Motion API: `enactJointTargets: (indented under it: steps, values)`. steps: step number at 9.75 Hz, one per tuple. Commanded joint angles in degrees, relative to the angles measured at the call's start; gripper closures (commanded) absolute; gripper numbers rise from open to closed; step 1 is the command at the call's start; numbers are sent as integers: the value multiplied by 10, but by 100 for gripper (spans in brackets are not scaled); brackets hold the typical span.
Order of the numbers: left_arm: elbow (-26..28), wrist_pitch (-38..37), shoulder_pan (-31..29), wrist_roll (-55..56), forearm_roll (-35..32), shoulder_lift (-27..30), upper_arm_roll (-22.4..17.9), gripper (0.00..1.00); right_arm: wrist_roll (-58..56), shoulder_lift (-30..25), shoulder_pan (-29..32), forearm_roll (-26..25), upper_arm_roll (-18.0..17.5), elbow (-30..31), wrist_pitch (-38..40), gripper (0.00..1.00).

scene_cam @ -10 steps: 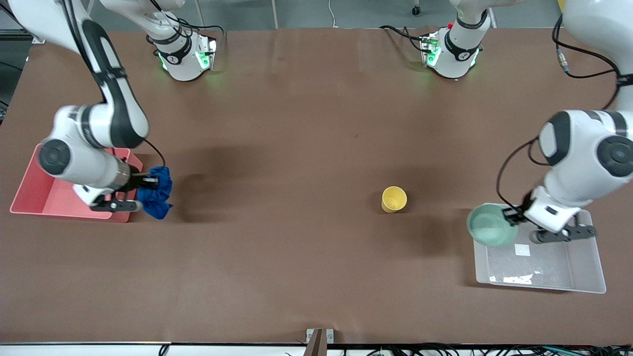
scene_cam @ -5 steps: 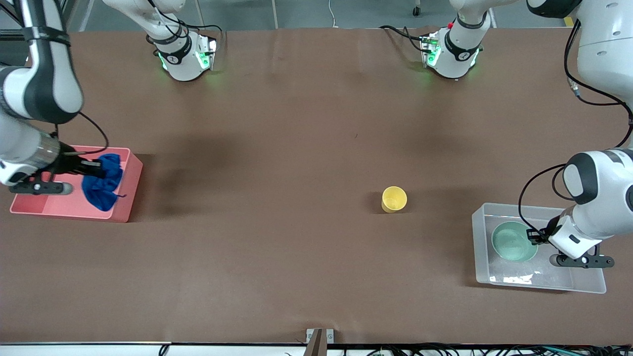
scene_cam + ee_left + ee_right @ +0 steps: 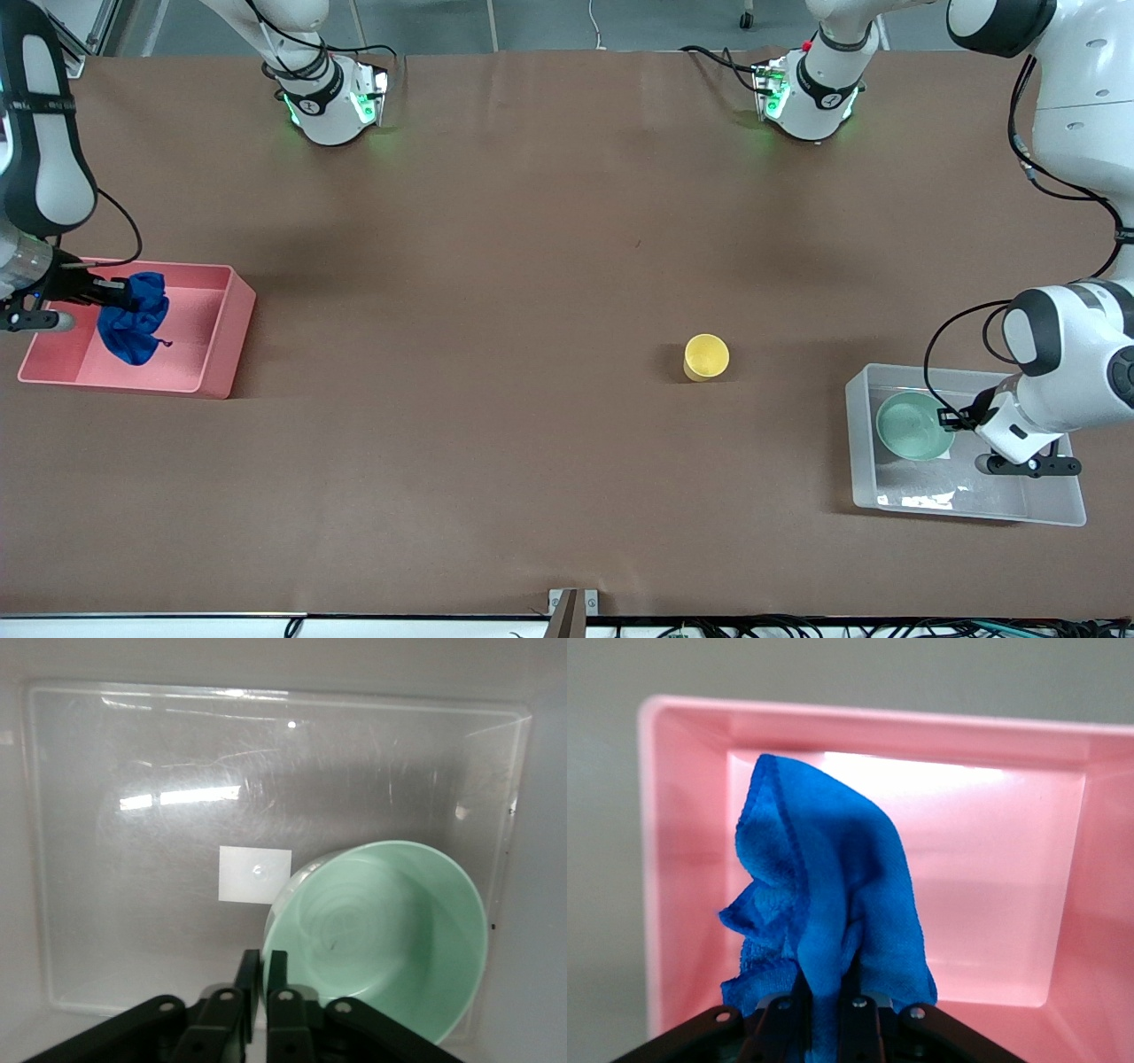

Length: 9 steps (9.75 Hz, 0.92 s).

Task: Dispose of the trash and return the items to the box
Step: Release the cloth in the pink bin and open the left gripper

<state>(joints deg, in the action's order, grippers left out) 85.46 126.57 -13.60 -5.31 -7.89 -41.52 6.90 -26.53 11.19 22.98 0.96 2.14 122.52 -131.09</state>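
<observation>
My right gripper [image 3: 117,289] is shut on the deep blue cloth lump [image 3: 135,319] and holds it over the pink tub [image 3: 226,332]; in the right wrist view the cloth [image 3: 833,904] hangs from my gripper [image 3: 831,992] over the tub [image 3: 1010,904]. My left gripper [image 3: 952,418] is shut on the rim of the mint-green bowl [image 3: 912,427], which sits in the clear box [image 3: 1045,505]; the left wrist view shows the gripper [image 3: 265,970], the bowl [image 3: 390,930], and the box's white label [image 3: 255,873]. The yellow cup [image 3: 706,356] stands upright on the table between the two tubs, nearer the clear box.
The pink tub stands at the right arm's end of the table, the clear box at the left arm's end. Both arm bases [image 3: 332,97] [image 3: 806,93] stand along the table's edge farthest from the front camera. Brown tabletop lies open around the cup.
My right gripper carried the blue cloth from beside the pink tub to over it. My left gripper moved the green bowl from the box's corner rim down into the box.
</observation>
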Motion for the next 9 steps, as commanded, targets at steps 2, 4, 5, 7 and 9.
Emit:
enactJointTargets:
  steps: [2,4,5,7,9]
  values:
    - [-37,-5,-4,-12,-14,-2,7,0,-12,44,15,-3,-11,8,-38,70]
    - [-43,-27,21,-2,-7,38,9,0,-5,61,15,-2,-11,4,-50,0]
    - [-35,-36,43,26,-6,60,9,0,-5,61,11,-2,-11,3,-47,0]
    - [-26,-110,68,120,-7,94,41,0,0,56,7,-2,-13,-2,-46,0]
    - [25,-126,67,230,-14,118,100,0,4,32,-15,-2,-13,-11,-33,0]
